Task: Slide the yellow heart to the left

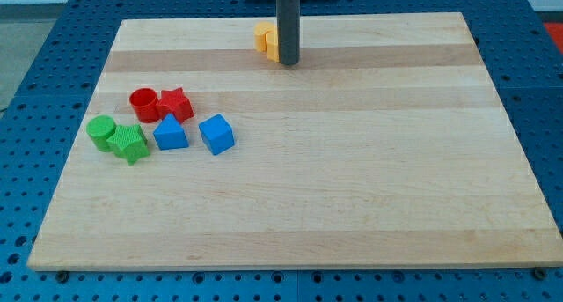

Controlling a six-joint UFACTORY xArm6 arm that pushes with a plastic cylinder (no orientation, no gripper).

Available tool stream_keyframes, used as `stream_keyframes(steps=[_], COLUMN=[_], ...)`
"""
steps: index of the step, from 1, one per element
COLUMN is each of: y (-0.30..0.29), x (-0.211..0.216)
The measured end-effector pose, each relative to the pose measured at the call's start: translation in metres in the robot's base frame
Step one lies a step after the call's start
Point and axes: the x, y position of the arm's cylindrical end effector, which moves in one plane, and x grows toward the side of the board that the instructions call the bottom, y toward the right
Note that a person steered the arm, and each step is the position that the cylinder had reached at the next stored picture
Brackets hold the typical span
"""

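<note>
**Operator:** Fingers first: what do you see?

**Describer:** Fingers are absent on this arm, so you have nothing apart, together or clamped; you work with my tip (288, 62), the lower end of a dark upright rod. It rests on the tabletop (352, 187) near the view's top edge, touching or just beside the right side of the yellow hexagon (266, 40).

**Operator:** What could go wrong from here?

**Describer:** You see only part of the hexagon, since the rod covers its right portion. If your push runs off its centre line, I judge the block may spin or slip round the rod instead of travelling left. It also sits close to the tabletop's top edge, so a push angled upward could send it off.

**Operator:** How does the heart look?

**Describer:** Small, yellow-orange, with a rounded side; its heart outline is hard to make out here.

**Operator:** Anything in the way?

**Describer:** Yes, the yellow hexagon, between the rod and the heart. Well apart, at the view's lower left, sit a red cylinder (142, 104), a red star (176, 103), a green cylinder (102, 132), a green star (129, 143), a blue triangle (171, 133) and a blue cube (216, 134).
</note>
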Motion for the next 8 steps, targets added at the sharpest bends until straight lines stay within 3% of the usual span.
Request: stream_keyframes(steps=[3, 4, 6, 7, 8], y=[0.018, -0.018, -0.030, -0.106, -0.103], x=[-0.037, -0.041, -0.064, -0.061, -0.081])
